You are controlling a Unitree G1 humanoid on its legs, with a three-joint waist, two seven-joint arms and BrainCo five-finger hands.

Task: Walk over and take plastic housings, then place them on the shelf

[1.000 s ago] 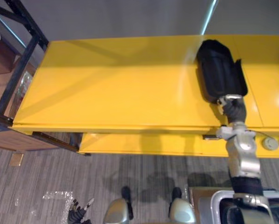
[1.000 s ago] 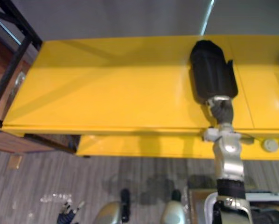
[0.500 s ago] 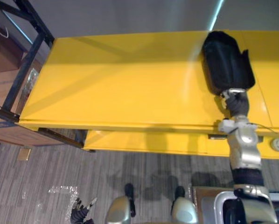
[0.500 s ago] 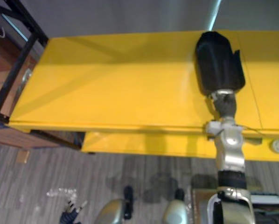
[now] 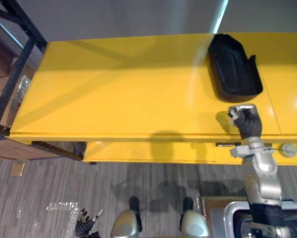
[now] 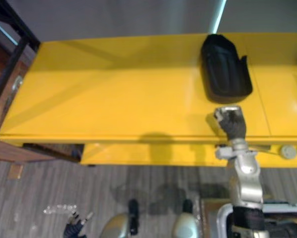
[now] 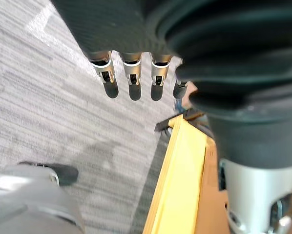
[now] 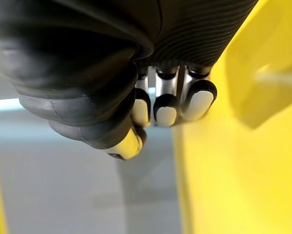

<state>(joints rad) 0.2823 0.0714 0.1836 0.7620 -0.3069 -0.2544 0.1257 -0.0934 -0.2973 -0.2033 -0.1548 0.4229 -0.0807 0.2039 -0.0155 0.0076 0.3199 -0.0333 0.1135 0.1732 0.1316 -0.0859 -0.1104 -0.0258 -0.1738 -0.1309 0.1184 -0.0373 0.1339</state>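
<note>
Left eye view, task's thing: a black plastic housing [image 5: 234, 69] lies hollow side up in the upper right of the frame, on the yellow shelf [image 5: 118, 89], with its rounded end toward the top edge.
Left eye view, right robot hand: the right robot hand [image 5: 248, 123] is just below the housing, near the shelf's front edge and apart from the housing; its fingers are curled in and hold nothing.
Left eye view, left robot hand: the left robot hand [image 5: 85, 227] hangs at the bottom left of the frame over the grey carpet floor [image 5: 49, 178].
Left eye view, surroundings: a black rack frame [image 5: 19, 69] runs down the upper left corner. Clear plastic wrap [image 5: 63, 207] lies on the floor at lower left. Round grey knobs [image 5: 287, 150] sit on the lower yellow front at right.
Right eye view: this is the same layout, with the housing at upper right and the curled hand below it, a strip of bare yellow between them.
Left wrist view: the left hand's fingers [image 7: 131, 73] are loosely extended and relaxed, grasping nothing. The carpet lies beyond them, and a yellow edge is at lower right of the frame.
Right wrist view: the right hand's fingertips [image 8: 166, 111] are folded back under the ribbed cover and are empty. The yellow surface takes the right of the frame, and a grey background the left.
</note>
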